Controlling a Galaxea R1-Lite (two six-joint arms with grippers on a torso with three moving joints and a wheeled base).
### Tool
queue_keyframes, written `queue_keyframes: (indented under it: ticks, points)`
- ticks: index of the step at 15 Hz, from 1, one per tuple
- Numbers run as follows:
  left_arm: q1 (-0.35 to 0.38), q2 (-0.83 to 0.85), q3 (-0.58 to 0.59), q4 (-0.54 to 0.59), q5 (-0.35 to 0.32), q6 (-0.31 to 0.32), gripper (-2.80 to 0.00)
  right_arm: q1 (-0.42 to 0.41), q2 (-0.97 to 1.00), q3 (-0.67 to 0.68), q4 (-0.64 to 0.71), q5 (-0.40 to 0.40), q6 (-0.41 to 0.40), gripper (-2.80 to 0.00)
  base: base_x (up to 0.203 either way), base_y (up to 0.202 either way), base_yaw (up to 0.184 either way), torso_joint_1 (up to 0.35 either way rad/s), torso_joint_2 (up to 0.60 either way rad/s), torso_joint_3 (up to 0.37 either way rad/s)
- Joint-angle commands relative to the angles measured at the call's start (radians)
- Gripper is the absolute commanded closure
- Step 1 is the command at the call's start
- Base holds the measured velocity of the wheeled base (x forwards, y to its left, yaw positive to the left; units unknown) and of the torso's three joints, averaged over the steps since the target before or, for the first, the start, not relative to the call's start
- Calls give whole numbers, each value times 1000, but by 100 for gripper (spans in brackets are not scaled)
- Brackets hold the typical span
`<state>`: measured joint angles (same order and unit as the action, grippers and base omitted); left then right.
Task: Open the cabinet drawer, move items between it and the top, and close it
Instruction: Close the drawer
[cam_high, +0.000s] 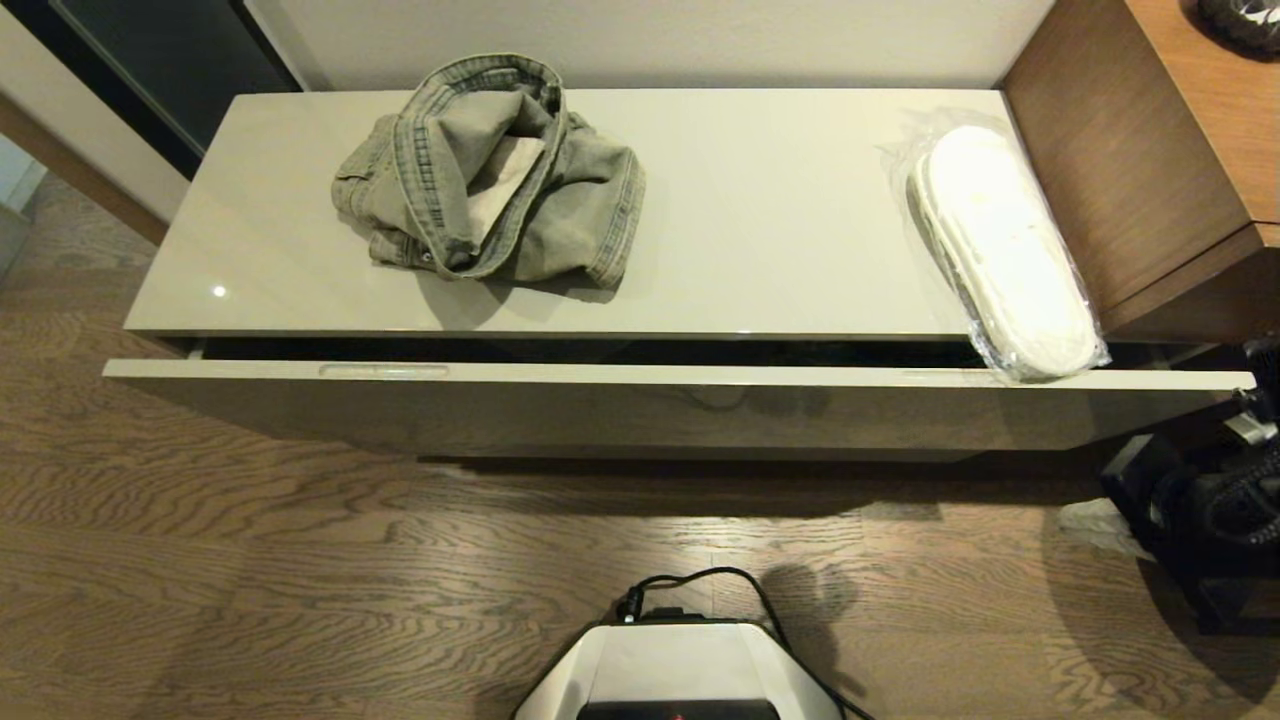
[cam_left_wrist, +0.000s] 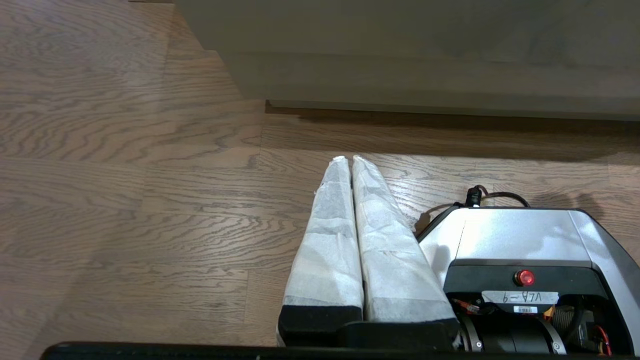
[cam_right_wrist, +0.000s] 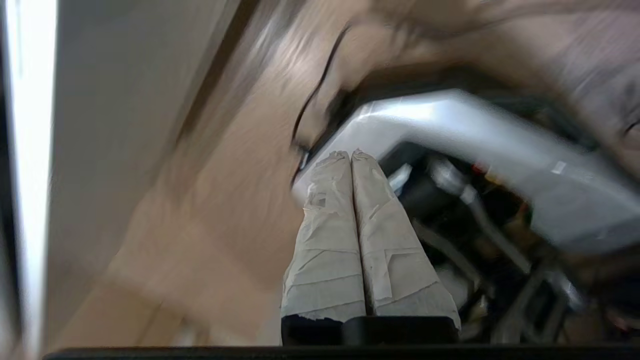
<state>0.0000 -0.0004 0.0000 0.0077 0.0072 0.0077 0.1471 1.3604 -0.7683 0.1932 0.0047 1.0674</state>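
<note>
The cabinet's glossy beige-grey top (cam_high: 760, 210) carries both items. A crumpled grey-green denim garment (cam_high: 490, 180) lies left of centre. A pair of white slippers in clear wrap (cam_high: 1005, 250) lies at the right end, its near tip hanging over the front edge. The drawer (cam_high: 640, 405) stands pulled out a little, with a dark gap behind its front panel. My left gripper (cam_left_wrist: 347, 159) is shut and empty, low over the floor beside my base. My right gripper (cam_right_wrist: 350, 154) is also shut and empty, pointing at my base, with the cabinet front (cam_right_wrist: 125, 100) to one side.
A taller brown wooden unit (cam_high: 1130, 170) adjoins the cabinet's right end. My base (cam_high: 680, 665) with its black cable stands on the wood floor in front of the drawer. Dark parts of my right arm (cam_high: 1225, 500) show at the right edge.
</note>
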Motion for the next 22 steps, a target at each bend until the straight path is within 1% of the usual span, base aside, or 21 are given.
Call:
queue_keyframes:
  ticks: [1,3,7,10,11,16,18,22]
  points:
    - [0,0,2,0,0,0,0,-1,48,3,0,-9,6,0,0,0,0,0,0,0]
    - [0,0,2,0,0,0,0,-35,43,-43,10,-15,6,0,0,0,0,0,0,0]
    - [0,0,2,0,0,0,0,-71,44,-63,1,-26,4,0,0,0,0,0,0,0]
    - [0,0,2,1,0,0,0,-63,80,-63,-10,-130,-7,0,0,0,0,0,0,0]
    - [0,0,2,0,0,0,0,-48,95,-70,-40,-137,-8,0,0,0,0,0,0,0]
    - [0,0,2,0,0,0,0,-37,213,-70,-177,-142,-40,0,0,0,0,0,0,0]
    - [0,0,2,0,0,0,0,-33,222,-90,-187,-127,-36,0,0,0,0,0,0,0]
    - [0,0,2,0,0,0,0,14,266,-237,-214,-112,-37,0,0,0,0,0,0,0]
